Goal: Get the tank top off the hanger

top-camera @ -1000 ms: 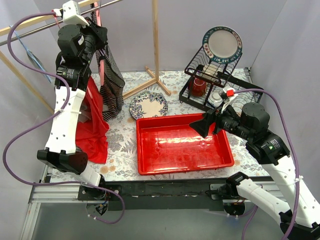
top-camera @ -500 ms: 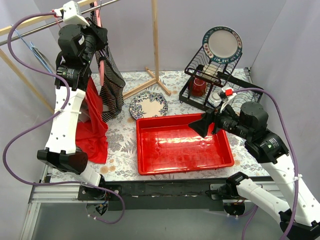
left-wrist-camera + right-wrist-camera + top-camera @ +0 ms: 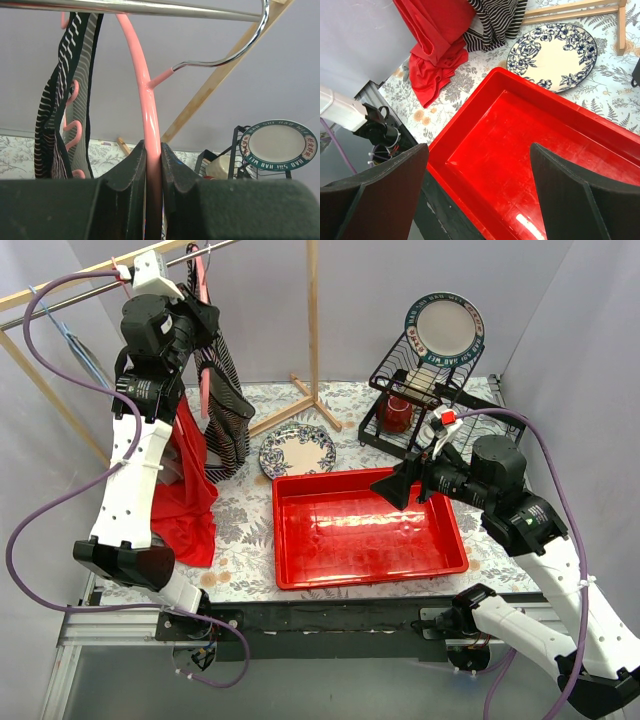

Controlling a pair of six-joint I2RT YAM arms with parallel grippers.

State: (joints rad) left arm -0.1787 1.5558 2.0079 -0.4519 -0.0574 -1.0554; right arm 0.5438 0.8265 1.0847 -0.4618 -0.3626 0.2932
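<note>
the left tool (image 3: 153, 150) is clamped on the pink hanger (image 3: 141, 70), which hangs from the metal rail (image 3: 125, 6). the striped tank top (image 3: 52, 115) hangs from that hanger. the right tool (image 3: 477, 150) hovers wide open over the red tray (image 3: 530, 130).

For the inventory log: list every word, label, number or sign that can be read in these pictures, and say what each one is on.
Some text here can be read.
Upright plate: dark and reddish marks run round its green rim, with lettering that reads 'HAO SHI HAO WEI' in the left wrist view.
Tank top, red tray, flowered plate: no words, labels or numbers show.
</note>
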